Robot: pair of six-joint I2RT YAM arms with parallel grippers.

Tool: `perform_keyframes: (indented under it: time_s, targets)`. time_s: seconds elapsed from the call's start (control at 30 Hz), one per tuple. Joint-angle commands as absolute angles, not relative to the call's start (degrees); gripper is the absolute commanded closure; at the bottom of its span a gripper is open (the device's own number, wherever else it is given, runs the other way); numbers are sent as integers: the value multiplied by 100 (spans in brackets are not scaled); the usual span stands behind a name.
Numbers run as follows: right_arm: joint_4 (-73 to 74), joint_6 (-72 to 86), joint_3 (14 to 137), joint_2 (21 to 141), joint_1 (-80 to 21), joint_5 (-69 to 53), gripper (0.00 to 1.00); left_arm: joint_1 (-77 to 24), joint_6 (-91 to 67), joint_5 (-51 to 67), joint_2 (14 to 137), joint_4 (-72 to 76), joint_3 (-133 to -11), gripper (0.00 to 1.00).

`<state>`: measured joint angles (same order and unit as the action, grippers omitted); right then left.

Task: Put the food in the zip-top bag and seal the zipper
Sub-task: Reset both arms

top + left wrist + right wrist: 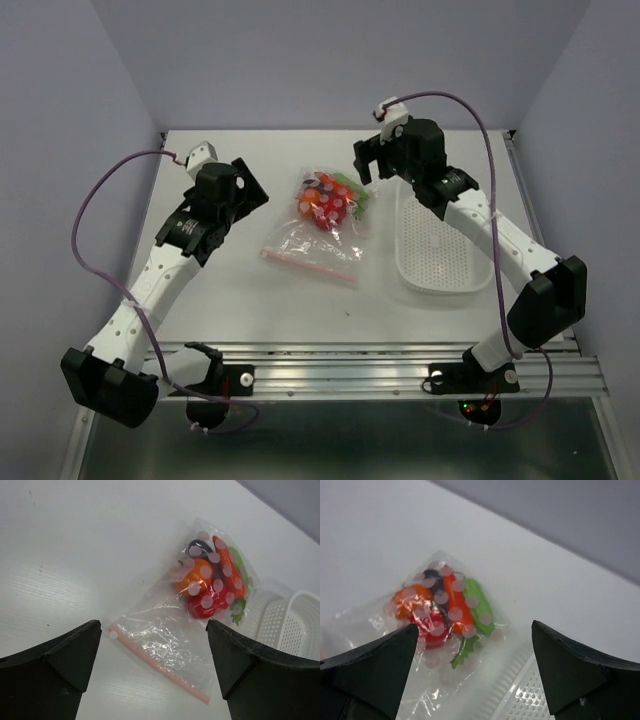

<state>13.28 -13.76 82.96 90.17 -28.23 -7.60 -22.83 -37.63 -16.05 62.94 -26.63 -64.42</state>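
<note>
Top external, left tool (247, 190) spread, beside bag (312, 243)

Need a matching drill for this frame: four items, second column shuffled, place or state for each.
1. food
2. zipper
3. basket
4. left gripper

a. white, right of the zip-top bag
b. open, holding nothing
c. bunched inside the bag at its far end
d. pink-red strip along the bag's near edge

Pairs: 1-c; 2-d; 3-a; 4-b
</note>
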Motion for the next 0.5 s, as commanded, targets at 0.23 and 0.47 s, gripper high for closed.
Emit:
perform_keyframes:
  time_s: [0.23,0.47]
  targets:
    - [833,2689,7111,7498,-2707,3814,0,-1846,-4061,-2303,6592,-2742,-6943,1]
    - [1028,2804,6566,6987,-2707,4017,0,-1767,-3999,-2127,6513,-2593,-6829,1]
